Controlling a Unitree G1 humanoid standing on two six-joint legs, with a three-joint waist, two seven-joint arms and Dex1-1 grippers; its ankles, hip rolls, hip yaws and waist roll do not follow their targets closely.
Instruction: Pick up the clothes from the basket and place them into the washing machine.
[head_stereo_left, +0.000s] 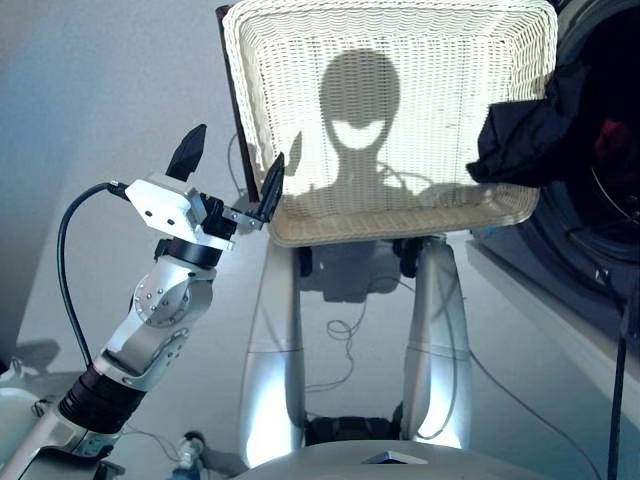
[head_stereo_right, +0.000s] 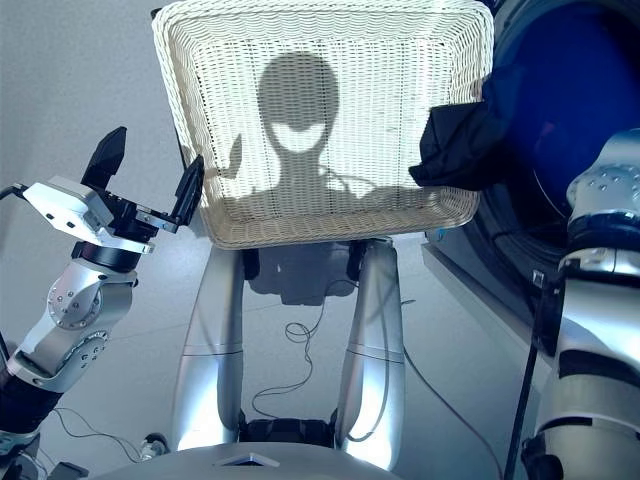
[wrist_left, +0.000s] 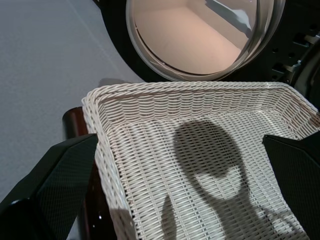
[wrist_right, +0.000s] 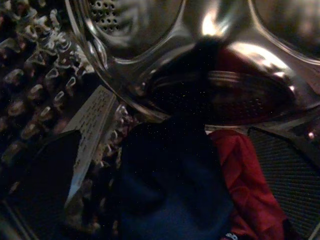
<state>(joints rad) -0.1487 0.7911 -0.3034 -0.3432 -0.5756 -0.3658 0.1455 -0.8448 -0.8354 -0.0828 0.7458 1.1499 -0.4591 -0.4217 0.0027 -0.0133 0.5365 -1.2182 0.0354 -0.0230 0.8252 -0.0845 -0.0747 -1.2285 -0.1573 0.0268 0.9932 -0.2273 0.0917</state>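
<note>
One shallow cream-white woven wicker basket (head_stereo_left: 300, 120). One dark grey front-loading washing machine (head_stereo_left: 560, 260) with perforated steel drum (wrist_right: 30, 100). Three soft garments: one black (head_stereo_left: 530, 135) over basket's right rim, one navy blue (wrist_right: 172, 185) and one coral red (wrist_right: 245, 185) in drum. One round glass door (wrist_left: 195, 37).

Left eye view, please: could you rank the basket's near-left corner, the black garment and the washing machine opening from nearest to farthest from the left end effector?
1. Near-left corner of the basket, right beside the left end effector.
2. Black garment, draped over the basket's right rim.
3. Washing machine opening, far right, beyond the garment.
</note>
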